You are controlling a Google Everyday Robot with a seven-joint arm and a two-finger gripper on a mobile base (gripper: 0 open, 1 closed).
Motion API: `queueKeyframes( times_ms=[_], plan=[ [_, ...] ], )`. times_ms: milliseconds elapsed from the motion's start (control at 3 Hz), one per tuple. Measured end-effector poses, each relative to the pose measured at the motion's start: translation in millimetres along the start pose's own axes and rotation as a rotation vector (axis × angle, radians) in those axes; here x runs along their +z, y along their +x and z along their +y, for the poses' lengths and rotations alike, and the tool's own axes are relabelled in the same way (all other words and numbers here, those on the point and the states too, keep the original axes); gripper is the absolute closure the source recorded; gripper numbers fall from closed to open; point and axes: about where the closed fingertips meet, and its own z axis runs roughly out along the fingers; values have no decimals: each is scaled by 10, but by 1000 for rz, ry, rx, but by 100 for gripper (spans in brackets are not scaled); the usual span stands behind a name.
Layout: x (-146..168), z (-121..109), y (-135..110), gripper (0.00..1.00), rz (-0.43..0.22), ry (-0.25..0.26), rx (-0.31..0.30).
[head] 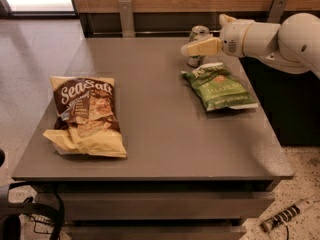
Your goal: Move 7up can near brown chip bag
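Observation:
The 7up can (198, 33) stands upright at the far edge of the grey table (160, 109), just behind the green jalapeno bag. My gripper (203, 35) reaches in from the right and is open. Its near finger (201, 48) crosses in front of the can's middle, and the far finger (225, 19) shows behind and to the right. The can stands on the table between them. The brown chip bag (86, 115), marked "Sea Salt", lies flat at the table's front left, far from the can.
A green jalapeno chip bag (220, 86) lies on the right side of the table, just in front of the can. A wooden wall panel with metal brackets (126, 16) runs behind the table. A power strip (286, 216) lies on the floor at the lower right.

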Motion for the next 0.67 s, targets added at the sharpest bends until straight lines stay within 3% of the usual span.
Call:
queueKeyframes(
  times_ms=[667],
  plan=[
    [51, -139, 258, 0, -24, 54, 39]
  ],
)
